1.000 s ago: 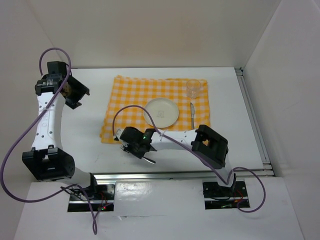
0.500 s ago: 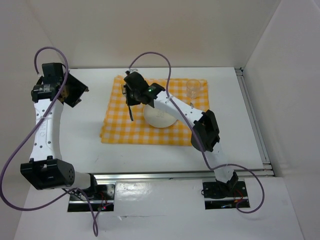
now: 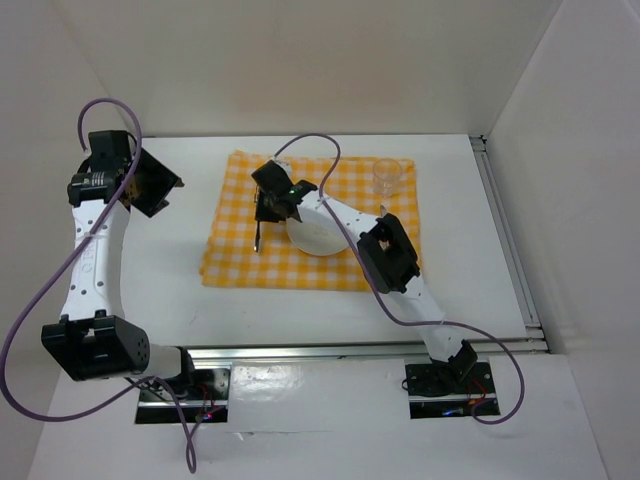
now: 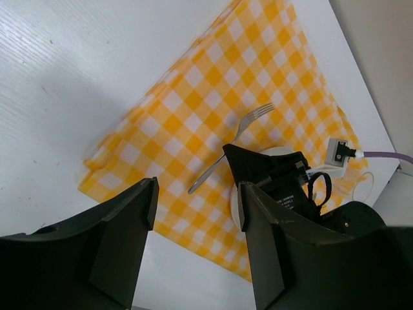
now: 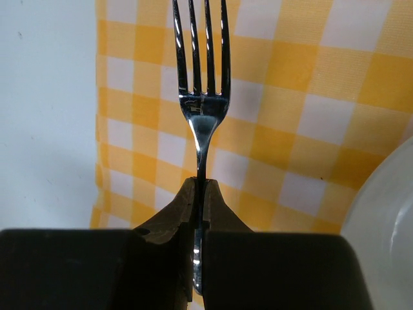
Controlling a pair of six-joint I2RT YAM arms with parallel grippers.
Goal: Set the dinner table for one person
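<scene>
right gripper [image 5: 199, 186] is pinched tight on the fork [image 5: 201, 110], holding it over the checked cloth [image 3: 235, 255] just left of the plate [image 3: 322, 236]. the white worktop [image 3: 160, 280] sits under all of it. left gripper [image 4: 197, 194] hangs wide open and empty over the worktop's far-left part, well apart from the cloth.

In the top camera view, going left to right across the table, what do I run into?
First the left gripper, then fork, plate, glass.
</scene>
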